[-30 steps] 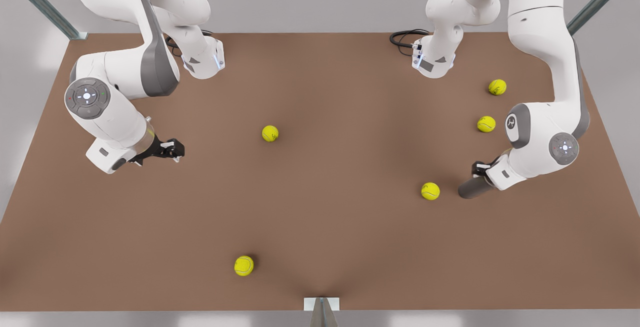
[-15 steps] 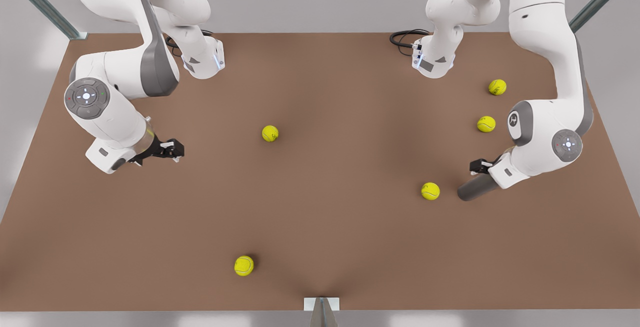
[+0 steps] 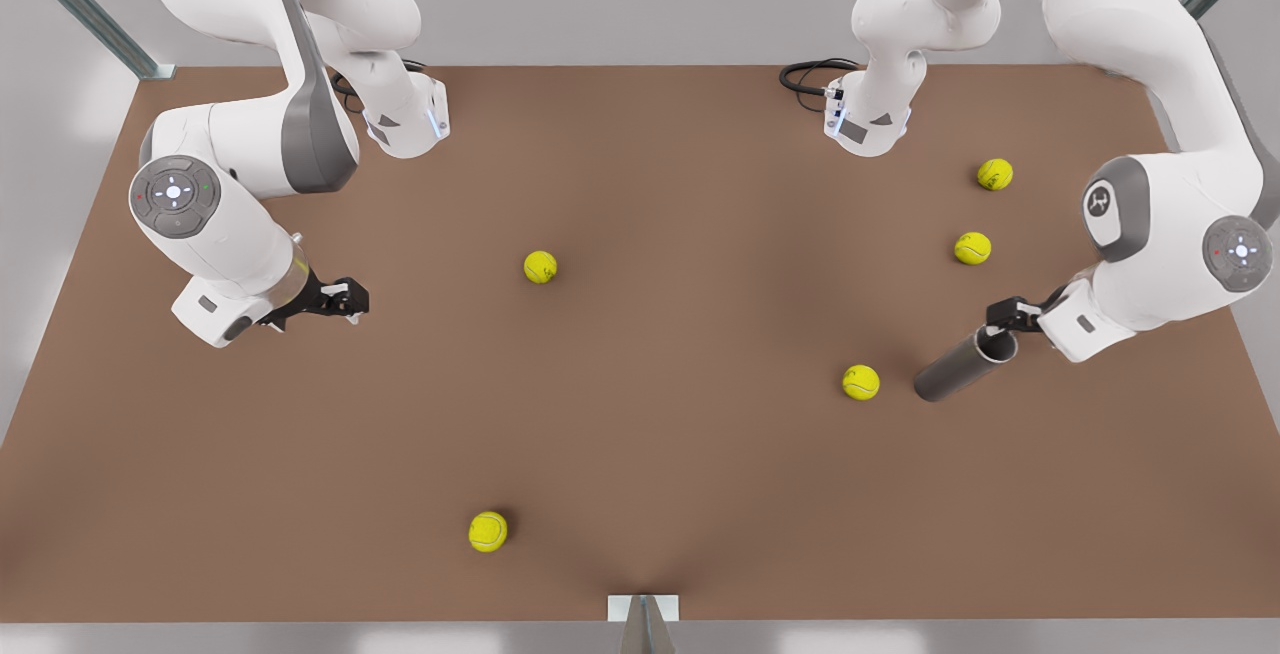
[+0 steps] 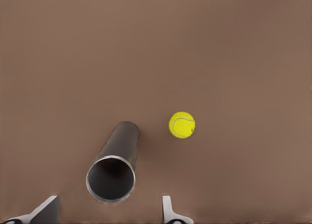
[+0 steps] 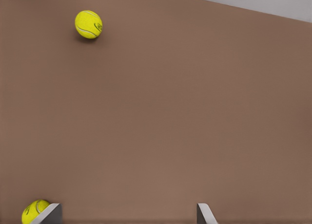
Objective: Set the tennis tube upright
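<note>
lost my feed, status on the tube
Left pincer open at tube mouth. Tube upright. Right pincer open, waiting. Ball beside tube base.

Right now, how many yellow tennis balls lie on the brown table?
5. In the front view: one centre, one near the bottom edge, one beside the grey tube, two at far right.

No readable text or labels.

A tennis ball (image 3: 860, 382) lies just beside the tennis tube (image 3: 957, 367); bare table (image 3: 640, 414) elsewhere around it
</note>
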`<state>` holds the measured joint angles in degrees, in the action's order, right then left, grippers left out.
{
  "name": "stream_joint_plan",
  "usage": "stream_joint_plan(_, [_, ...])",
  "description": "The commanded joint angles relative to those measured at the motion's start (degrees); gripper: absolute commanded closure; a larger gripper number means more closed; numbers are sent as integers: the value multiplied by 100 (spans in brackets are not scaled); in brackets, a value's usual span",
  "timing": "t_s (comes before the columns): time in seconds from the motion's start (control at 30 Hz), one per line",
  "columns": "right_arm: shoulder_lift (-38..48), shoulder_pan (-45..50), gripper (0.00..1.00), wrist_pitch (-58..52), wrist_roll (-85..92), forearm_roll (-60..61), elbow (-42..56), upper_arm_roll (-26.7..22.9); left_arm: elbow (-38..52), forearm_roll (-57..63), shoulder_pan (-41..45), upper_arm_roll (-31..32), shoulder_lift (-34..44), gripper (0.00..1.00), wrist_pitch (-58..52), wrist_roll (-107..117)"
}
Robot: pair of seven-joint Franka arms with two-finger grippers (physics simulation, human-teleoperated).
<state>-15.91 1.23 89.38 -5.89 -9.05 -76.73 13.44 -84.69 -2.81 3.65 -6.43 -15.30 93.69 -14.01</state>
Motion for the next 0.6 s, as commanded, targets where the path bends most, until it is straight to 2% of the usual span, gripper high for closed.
stream_joint_plan(0.0, [0, 0, 0, 0, 0, 0, 0, 0, 40, 264, -5, 19, 44, 0, -61, 47])
stream_joint_plan(0.23, [0, -9, 0, 0, 0, 0, 0, 0, -240, 387, -58, 125, 941, 0, -70, 161])
stream_joint_plan(0.3, [0, 0, 0, 0, 0, 0, 0, 0, -267, 484, -49, 248, 941, 0, -70, 917])
stream_joint_plan(0.57, [0, -53, 0, 0, 18, 0, 0, 0, -267, 457, -58, 239, 897, 0, -237, 882])
